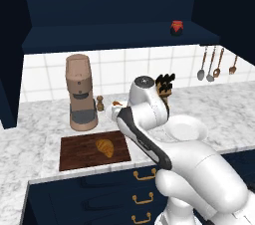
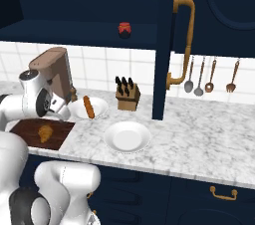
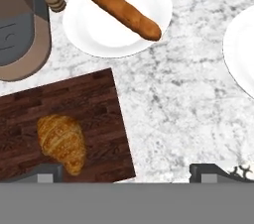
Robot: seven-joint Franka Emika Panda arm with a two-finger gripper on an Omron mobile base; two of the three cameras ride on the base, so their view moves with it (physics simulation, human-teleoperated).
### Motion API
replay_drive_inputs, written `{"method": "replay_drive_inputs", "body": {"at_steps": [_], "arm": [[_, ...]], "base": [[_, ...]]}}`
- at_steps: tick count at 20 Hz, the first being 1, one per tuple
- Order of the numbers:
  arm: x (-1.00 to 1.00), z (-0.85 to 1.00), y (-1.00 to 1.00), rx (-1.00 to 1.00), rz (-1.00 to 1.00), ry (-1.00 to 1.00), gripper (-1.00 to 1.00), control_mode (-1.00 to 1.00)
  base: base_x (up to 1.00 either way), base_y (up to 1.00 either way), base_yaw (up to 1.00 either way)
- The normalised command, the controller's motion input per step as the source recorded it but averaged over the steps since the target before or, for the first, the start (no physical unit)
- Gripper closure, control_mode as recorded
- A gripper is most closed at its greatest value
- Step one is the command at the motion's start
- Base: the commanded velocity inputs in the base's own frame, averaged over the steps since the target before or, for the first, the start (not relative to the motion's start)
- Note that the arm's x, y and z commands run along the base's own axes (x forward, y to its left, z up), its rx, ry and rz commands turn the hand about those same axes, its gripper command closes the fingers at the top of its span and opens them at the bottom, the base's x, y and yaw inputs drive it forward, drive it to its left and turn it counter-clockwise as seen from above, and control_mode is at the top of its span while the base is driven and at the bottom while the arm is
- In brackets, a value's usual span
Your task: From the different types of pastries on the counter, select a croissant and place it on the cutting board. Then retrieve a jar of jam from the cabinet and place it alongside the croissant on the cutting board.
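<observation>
The open cabinet (image 2: 89, 32) holds the main hazard. The jar of jam (image 2: 124, 29) stands on its dark shelf near the front edge, high above the counter (image 2: 209, 134). A reach that arrives too low or too fast is likely to strike the shelf lip or push the jar off it. The open door hanging to the right of the shelf narrows the approach from that side.

The coffee machine (image 1: 80, 92) stands just behind the cutting board (image 1: 79, 155), with the pepper mill (image 1: 100, 103) beside it. A wide swing of the arm upward could clip either.

The baguette (image 3: 120, 8) lies on its white plate (image 3: 94, 32), near the board but apart from it. It is not at risk unless the arm sweeps low.

The croissant (image 3: 61, 141) lies flat on the board, toward its right half as the hand view shows it, and is not held. The gripper (image 3: 126, 171) hangs above the board's corner, jaws spread wide and empty. The croissant lies close by one finger tip, below and clear of it. The jar is well above the claw, up and to the right in the left base view.
</observation>
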Motion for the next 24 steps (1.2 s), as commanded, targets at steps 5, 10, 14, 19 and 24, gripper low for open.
{"method": "replay_drive_inputs", "body": {"at_steps": [5,10,14,19,24], "arm": [[-0.12,0.18,-0.59,-0.01,-0.06,-0.05,-1.0,-1.0],[0.0,0.24,-0.62,0.0,-0.15,-0.04,-1.0,-1.0],[0.0,0.22,-0.57,0.0,-0.19,-0.05,-1.0,-1.0],[0.0,0.28,-0.6,0.0,-0.2,-0.03,-1.0,-1.0],[0.0,0.21,-0.49,0.0,-0.17,-0.04,-1.0,-1.0]], "base": [[0.0,0.0,0.0],[0.0,0.0,0.0],[0.0,0.0,0.0],[0.0,0.0,0.0],[0.0,0.0,0.0]]}}
